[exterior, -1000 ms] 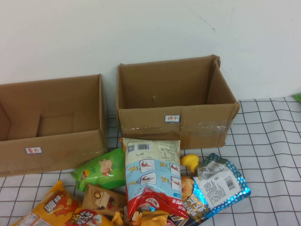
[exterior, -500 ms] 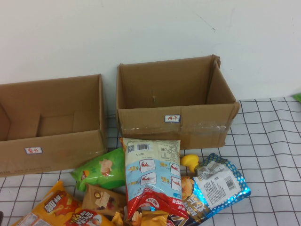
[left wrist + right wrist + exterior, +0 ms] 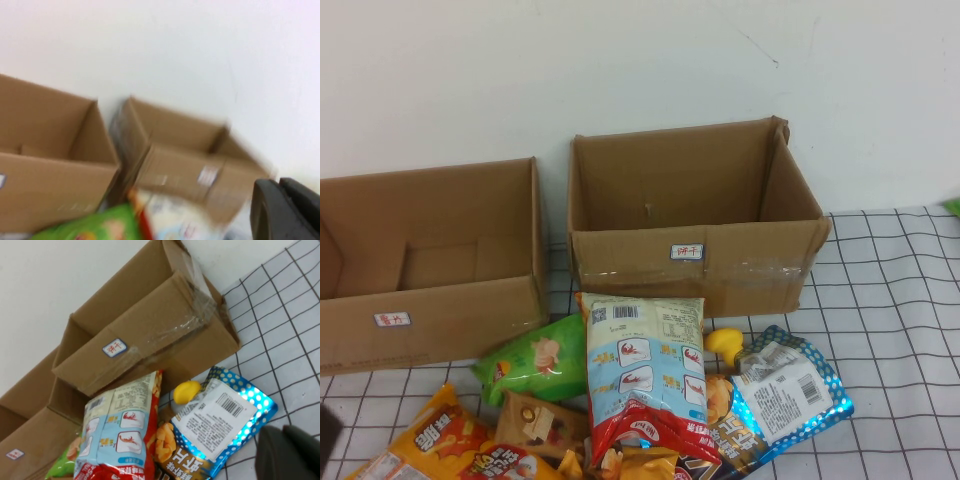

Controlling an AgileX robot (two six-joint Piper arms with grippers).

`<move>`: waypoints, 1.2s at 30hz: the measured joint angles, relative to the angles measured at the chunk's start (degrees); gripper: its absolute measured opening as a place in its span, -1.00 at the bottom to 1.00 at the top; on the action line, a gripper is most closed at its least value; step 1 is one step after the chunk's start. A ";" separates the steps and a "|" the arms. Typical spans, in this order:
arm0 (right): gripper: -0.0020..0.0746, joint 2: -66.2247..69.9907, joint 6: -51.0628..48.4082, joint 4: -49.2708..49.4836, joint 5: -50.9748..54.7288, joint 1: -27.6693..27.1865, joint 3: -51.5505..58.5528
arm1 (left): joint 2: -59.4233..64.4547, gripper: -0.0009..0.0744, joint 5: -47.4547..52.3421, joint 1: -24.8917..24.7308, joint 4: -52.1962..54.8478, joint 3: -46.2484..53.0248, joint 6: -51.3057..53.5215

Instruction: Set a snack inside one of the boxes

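The snack (image 3: pixel 645 370), a big cream and pale blue bag with a red end and shrimp pictures, lies on top of the pile in front of the boxes; it also shows in the right wrist view (image 3: pixel 117 432) and blurred in the left wrist view (image 3: pixel 175 225). The low wide box (image 3: pixel 430 300) stands open at the left, with a white label on its front. My left gripper (image 3: pixel 277 186) is shut and empty, and its dark tip shows at the lower left edge of the high view (image 3: pixel 326 432). My right gripper (image 3: pixel 282 432) is shut and empty, over the checked cloth right of the pile.
The taller taped box (image 3: pixel 690 230) stands open right of the low box. A green chip bag (image 3: pixel 535 360), orange bags (image 3: pixel 445 445), a blue shiny bag (image 3: pixel 790 395) and a small yellow thing (image 3: pixel 723 343) lie around the snack. The checked cloth (image 3: pixel 890 300) extends to the right.
The left gripper's dark tip has come further into the high view at the lower left edge. The bags and boxes have not moved.
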 joint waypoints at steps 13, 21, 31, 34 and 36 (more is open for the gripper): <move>-0.95 0.00 -1.23 0.00 0.09 0.00 0.00 | 32.94 -0.98 18.46 -2.89 23.16 -17.54 6.99; -0.95 0.00 -3.26 0.00 0.09 0.00 0.00 | 48.55 -0.98 14.59 -14.12 26.86 -22.58 7.70; -0.95 0.00 -3.68 0.00 0.09 0.00 0.00 | 69.81 -0.30 8.22 -19.34 27.41 -29.94 5.04; -0.95 0.00 -3.72 0.00 0.09 0.00 0.00 | 76.35 0.23 7.83 -19.34 25.42 -32.54 4.62; -0.95 0.00 -3.99 0.00 0.09 0.00 0.00 | 79.78 0.49 7.76 -19.48 23.33 -34.13 6.16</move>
